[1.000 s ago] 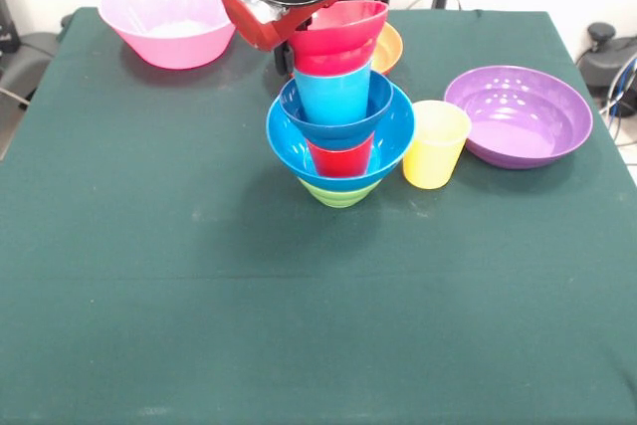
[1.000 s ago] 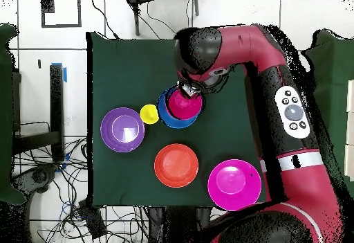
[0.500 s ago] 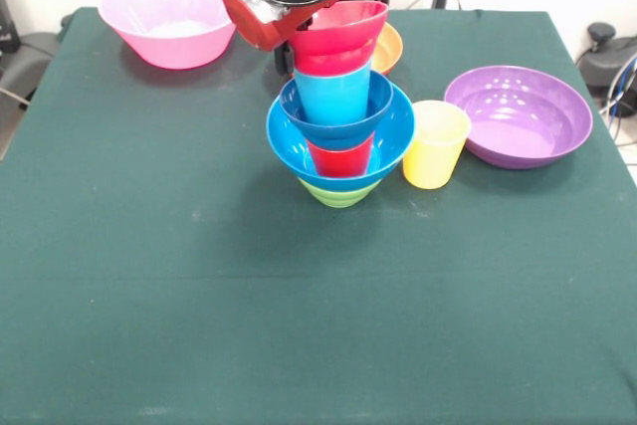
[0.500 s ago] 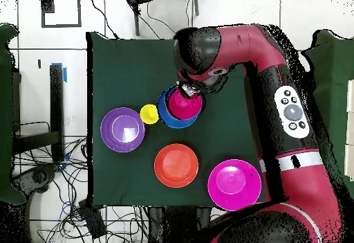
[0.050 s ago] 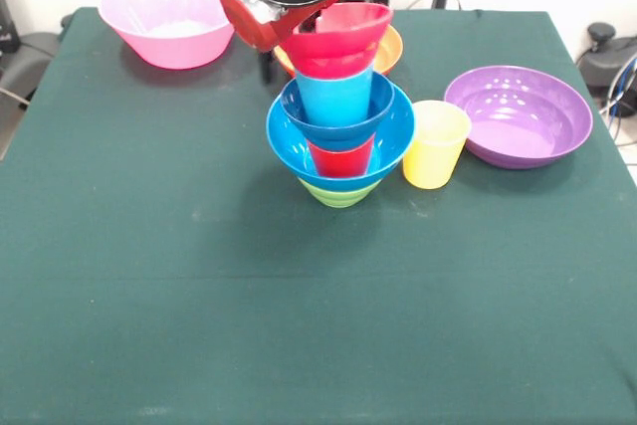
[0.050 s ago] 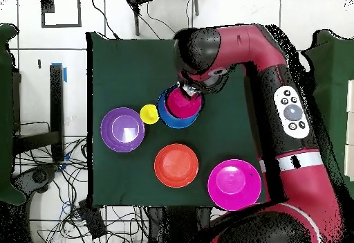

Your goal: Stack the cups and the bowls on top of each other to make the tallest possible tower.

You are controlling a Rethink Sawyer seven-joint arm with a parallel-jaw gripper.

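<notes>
The tower (image 5: 339, 136) stands mid-table: a green bowl (image 5: 338, 193) at the bottom, then the large blue bowl (image 5: 390, 141), the red cup (image 5: 340, 158), the small blue bowl (image 5: 299, 111) and the sky-blue cup (image 5: 333, 95). A small red bowl (image 5: 338, 32) sits tilted on top. My gripper (image 5: 271, 42) hangs at the left of that red bowl's rim, one finger inside the bowl and one outside. From overhead, the gripper (image 6: 188, 88) is at the edge of the tower (image 6: 181, 107). The yellow cup (image 5: 434, 143) stands upright beside the tower.
The purple bowl (image 5: 518, 114) lies to the right of the yellow cup. The pink bowl (image 5: 169, 15) is at the far left corner. The orange bowl (image 5: 386, 49) sits behind the tower, partly hidden. The green table cloth (image 5: 149, 266) stretches in front.
The gripper has opened and let go of the small red bowl, so more of the orange bowl shows behind. The tower has not moved.
</notes>
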